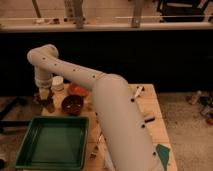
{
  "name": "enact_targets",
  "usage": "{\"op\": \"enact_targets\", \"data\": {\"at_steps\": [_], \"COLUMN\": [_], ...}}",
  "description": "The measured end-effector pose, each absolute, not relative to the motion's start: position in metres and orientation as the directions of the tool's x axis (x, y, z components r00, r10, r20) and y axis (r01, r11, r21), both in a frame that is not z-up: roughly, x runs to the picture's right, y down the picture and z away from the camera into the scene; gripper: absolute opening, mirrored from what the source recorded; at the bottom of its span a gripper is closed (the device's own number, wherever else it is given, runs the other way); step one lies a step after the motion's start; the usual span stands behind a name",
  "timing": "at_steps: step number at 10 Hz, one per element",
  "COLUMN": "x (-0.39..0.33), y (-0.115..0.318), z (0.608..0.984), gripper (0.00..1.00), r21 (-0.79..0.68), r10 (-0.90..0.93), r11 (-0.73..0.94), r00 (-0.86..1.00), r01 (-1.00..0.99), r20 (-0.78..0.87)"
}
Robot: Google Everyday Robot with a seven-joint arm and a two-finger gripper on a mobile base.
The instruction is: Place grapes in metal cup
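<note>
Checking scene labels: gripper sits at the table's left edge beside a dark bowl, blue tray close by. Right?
Not quite: the camera view shows the tray is green, not blue. The gripper does sit at the table's left edge beside the dark bowl.

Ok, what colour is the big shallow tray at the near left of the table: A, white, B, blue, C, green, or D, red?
C: the tray is plainly green inside and on its rim; the gripper hangs just beyond its far edge, to the left of the dark bowl.
</note>
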State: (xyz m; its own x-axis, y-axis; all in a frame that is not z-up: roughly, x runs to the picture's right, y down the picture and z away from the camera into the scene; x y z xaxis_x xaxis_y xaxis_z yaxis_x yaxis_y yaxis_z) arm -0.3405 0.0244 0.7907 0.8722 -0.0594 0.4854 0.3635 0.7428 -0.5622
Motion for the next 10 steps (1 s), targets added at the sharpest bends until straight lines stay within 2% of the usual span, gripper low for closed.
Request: {"op": "enact_targets", "data": {"at_steps": [10], "x": [-0.335], "y": [0.034], "z": [0.817], "gripper": [0.00], "r21": [-0.609], "r10": [-0.047], "r11": [0.704], "r00": [0.879], "r01": [0.366], "r20": [0.474]}}
